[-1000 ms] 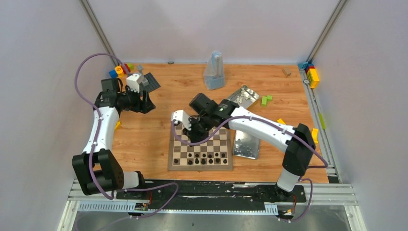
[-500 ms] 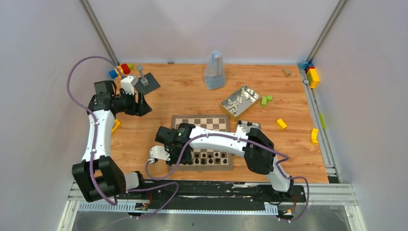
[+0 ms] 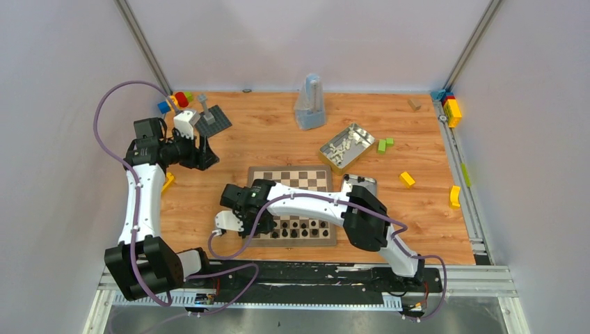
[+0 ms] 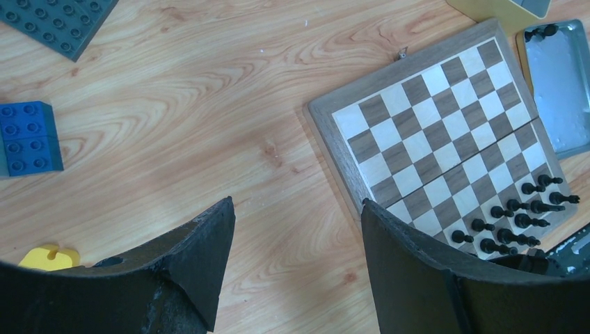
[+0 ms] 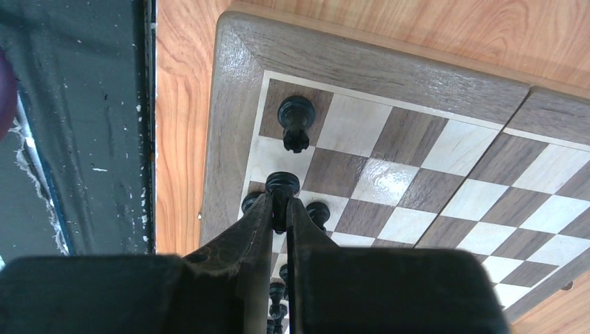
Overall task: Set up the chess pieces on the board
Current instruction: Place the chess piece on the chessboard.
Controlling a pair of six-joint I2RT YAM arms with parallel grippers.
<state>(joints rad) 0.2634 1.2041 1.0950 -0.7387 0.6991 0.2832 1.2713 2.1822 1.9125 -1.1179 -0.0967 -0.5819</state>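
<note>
Bright, even light falls from above in all three views, and shadows on the worktop (image 3: 278,132) are short and soft. The top view is slightly soft, so small things lose detail. A glossy patch of glare sits on the board (image 5: 379,182) in the right wrist view. Both wrist views show their own tool fingers (image 4: 195,257) dark and slightly blurred.

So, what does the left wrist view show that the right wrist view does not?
Only the left wrist view: the open left gripper, a blue block, a studded plate, a tin beside the board, and most of the board.
Only the right wrist view: the right gripper shut on a black piece, a second piece on the corner square, and the black rail beyond the table's edge.
Both views: the board and the black pieces on it.
</note>
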